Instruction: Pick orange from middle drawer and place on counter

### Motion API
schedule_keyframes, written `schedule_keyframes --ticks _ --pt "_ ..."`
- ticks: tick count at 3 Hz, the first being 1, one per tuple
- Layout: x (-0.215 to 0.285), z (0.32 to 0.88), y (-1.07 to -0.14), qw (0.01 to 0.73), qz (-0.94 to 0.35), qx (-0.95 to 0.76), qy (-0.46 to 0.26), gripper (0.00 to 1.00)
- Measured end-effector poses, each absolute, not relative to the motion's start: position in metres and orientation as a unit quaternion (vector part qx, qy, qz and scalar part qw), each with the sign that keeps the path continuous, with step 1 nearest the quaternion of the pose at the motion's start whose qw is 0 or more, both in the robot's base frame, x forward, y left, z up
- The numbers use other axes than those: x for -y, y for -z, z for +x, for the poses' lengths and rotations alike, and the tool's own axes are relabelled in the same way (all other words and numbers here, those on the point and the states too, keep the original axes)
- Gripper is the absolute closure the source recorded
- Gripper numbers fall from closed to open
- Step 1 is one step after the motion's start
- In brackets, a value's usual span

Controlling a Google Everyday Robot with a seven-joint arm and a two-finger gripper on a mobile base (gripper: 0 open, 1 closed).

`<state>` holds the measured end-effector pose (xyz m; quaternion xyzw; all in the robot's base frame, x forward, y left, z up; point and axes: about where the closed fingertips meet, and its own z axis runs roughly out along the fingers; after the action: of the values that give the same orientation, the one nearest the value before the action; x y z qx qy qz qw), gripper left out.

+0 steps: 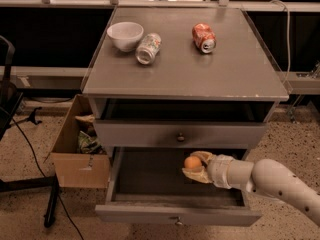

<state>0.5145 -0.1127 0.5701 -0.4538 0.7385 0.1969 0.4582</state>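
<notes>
The middle drawer (150, 199) is pulled open, showing its dark inner floor. My gripper (193, 166) reaches in from the right on a white arm and is shut on the orange (192, 162), holding it above the drawer floor, just below the upper drawer front (180, 134). The counter (185, 74) is the grey top slab above.
On the counter lie a white bowl (125, 35), a silver-green can (148, 48) on its side and a red-orange can (204, 37) on its side. An open cardboard box (80, 144) stands on the floor to the left, next to a dark chair base (30, 184).
</notes>
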Motion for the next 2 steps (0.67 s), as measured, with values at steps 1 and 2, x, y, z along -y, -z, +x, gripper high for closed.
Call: schedule_keyframes --ticks 1,2 --pt "0.117 0.505 -0.651 0.475 -0.464 -0.726 -0.178 1.0" --pt "0.117 0.497 -0.729 0.477 -0.495 -0.708 -0.157 1.0"
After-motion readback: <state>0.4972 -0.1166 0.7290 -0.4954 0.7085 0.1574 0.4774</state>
